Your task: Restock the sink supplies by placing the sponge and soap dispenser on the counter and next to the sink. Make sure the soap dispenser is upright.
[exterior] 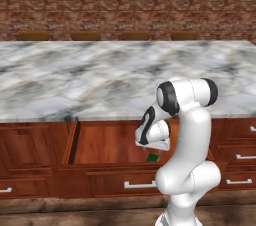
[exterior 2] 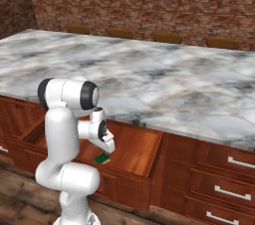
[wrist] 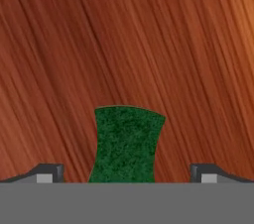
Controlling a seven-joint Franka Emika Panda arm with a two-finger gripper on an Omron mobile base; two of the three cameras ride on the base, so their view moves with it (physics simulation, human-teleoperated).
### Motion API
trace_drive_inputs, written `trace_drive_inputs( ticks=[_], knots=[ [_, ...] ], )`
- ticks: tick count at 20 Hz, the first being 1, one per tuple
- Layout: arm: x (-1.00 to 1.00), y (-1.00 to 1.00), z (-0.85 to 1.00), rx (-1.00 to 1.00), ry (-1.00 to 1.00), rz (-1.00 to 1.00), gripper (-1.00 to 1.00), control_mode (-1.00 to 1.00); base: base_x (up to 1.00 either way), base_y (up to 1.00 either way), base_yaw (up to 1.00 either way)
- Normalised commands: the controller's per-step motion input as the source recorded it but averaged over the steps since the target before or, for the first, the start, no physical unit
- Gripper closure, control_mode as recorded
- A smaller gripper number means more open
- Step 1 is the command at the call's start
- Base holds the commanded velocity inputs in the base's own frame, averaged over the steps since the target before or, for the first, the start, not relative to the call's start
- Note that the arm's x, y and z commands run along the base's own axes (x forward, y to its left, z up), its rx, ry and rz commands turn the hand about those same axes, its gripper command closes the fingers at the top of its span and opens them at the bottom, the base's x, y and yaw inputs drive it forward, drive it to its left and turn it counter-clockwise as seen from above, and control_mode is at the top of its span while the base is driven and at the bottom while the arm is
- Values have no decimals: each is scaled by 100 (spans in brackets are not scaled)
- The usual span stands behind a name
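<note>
The sponge [wrist: 128, 143] lies green side up on the reddish wood floor of an open drawer [exterior 2: 135, 150]. It shows as a small green patch below the hand in the left base view [exterior: 152, 157] and in the right base view [exterior 2: 102, 158]. My gripper [wrist: 126, 174] points down over it and is open, with one dark fingertip [wrist: 49, 172] on each side of the sponge and clear gaps between. The soap dispenser and the sink are out of view.
The drawer [exterior: 107, 142] is pulled out from under a sinkless marble island [exterior: 100, 80] with reddish cabinets. Shut drawers with metal handles [exterior 2: 234, 192] lie to the right. Brown stool tops [exterior: 85, 35] line the island's far edge before a brick wall.
</note>
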Motion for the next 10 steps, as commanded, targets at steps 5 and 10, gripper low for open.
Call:
trace_drive_inputs(
  ticks=[5,10],
  knots=[
    [4,0,-21,0,6,0,-100,-100,0,0,0],
    [0,0,-10,0,0,0,-100,-100,0,0,0]
  ],
)
